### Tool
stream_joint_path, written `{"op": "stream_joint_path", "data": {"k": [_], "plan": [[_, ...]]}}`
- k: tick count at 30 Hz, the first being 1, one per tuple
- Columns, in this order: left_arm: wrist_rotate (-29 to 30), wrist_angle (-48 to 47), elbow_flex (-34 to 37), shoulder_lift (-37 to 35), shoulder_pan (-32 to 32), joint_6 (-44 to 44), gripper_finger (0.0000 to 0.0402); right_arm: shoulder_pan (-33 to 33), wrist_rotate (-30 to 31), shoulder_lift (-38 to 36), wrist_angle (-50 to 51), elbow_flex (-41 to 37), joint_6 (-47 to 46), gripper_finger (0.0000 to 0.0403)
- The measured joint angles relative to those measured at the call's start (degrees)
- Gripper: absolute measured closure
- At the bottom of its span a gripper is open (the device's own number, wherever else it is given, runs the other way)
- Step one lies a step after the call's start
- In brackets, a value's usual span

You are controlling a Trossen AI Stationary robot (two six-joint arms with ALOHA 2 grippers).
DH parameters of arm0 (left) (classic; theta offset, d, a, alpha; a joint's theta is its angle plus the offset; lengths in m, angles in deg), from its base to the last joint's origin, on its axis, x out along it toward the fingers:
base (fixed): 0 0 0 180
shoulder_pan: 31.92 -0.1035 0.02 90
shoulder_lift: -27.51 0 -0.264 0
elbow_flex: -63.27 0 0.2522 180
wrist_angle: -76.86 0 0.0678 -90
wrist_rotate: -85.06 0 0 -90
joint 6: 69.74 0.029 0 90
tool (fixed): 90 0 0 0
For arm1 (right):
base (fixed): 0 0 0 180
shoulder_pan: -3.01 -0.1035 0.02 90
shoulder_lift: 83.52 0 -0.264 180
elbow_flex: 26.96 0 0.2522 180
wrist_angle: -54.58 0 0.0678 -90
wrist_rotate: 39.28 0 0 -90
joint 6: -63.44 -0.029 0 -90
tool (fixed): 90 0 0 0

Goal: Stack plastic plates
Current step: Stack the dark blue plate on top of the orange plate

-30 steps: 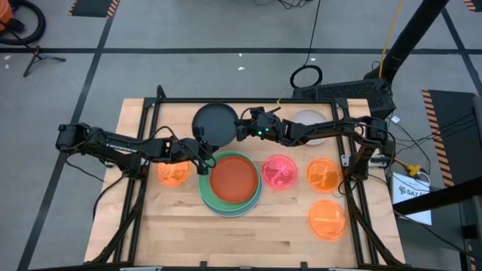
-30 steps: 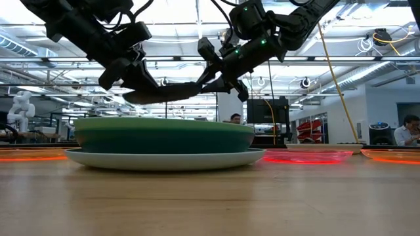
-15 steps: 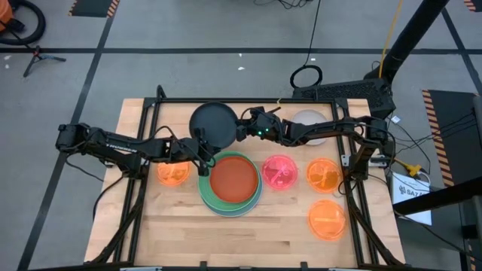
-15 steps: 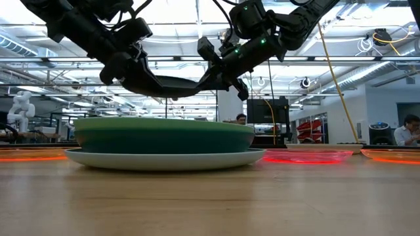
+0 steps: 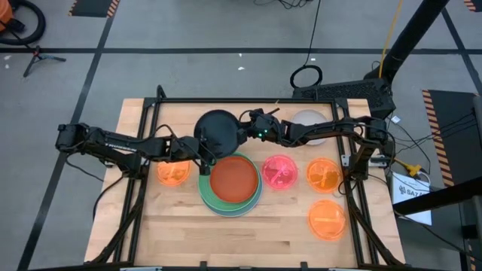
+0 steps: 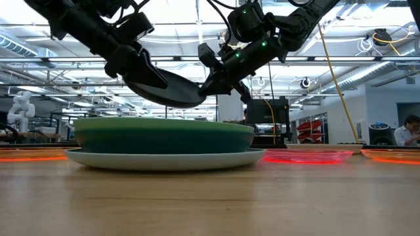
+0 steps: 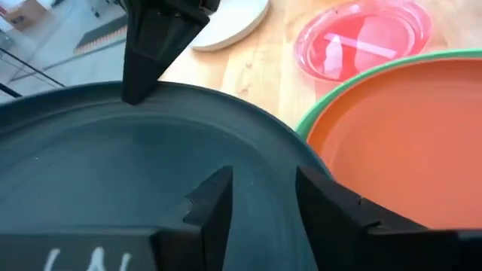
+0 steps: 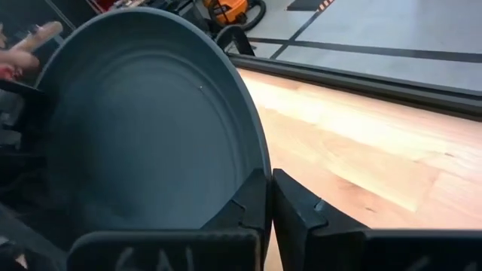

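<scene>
Shifted toward the stack, dark grey plate (image 5: 218,129) sits clamped in right gripper (image 5: 242,129); left gripper (image 5: 202,154) spread apart.

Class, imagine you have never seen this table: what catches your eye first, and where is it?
A dark grey plate hangs in the air at the table's back middle, between both arms; the right gripper is shut on its rim, the left gripper stands open at the opposite edge. Just in front, a red-orange plate tops a green-rimmed stack, with glowing pink and orange plates alongside.
</scene>
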Motion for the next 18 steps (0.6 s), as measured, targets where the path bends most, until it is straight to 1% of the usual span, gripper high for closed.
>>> {"op": "stream_joint_path", "data": {"k": [4,6,12,15,18], "plan": [[-0.03,-9.92,-4.71,-1.52,0.42,-1.76,0.0245,0.27,-0.46,-0.75,2.69,0.01,0.9,0.0399],[-0.08,-13.38,-5.15,-3.04,1.07,-2.42,0.0245,0.76,-2.41,-1.65,3.84,0.01,1.3,0.04],[-0.15,-14.98,-5.22,-10.08,3.42,-3.08,0.0245,1.78,-9.76,-4.91,10.83,0.05,1.28,0.04],[-0.33,-16.67,-5.22,-14.11,4.68,-3.71,0.0245,1.34,-12.37,-5.55,13.07,0.05,1.11,0.04],[-0.33,-18.67,-5.24,-17.66,5.68,-4.74,0.0245,0.6,-16.49,-5.69,14.93,0.05,2.4,0.04]]}}
